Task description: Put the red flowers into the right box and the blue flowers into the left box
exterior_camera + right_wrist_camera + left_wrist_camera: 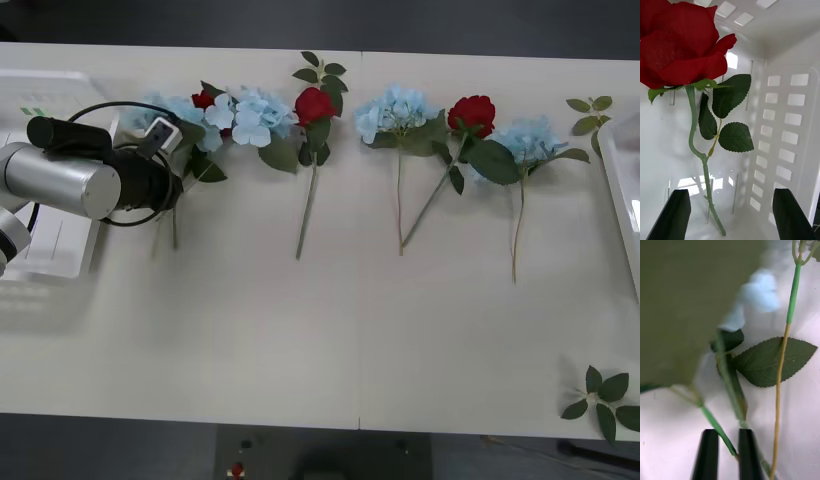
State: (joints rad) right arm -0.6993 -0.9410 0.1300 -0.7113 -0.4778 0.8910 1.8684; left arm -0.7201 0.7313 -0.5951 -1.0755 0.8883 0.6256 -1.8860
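Red flowers [313, 104] and blue flowers [396, 110] lie in a row along the far side of the table. My left gripper [172, 185] is at the leftmost cluster, beside the left box [50, 245]. In the left wrist view its black fingers [708, 453] are closing on a thin green stem [720, 431]; I cannot tell which bloom it belongs to. A pale blue bloom [758, 292] is blurred beyond. My right gripper [732, 191] stands open over a red rose [677, 45] lying inside the right box [790, 123], a white box with slotted walls.
The right box's rim [622, 190] shows at the table's right edge. Loose leaf sprigs lie at the far right [590, 106] and at the near right corner [603, 396]. The near half of the table [300, 350] is bare.
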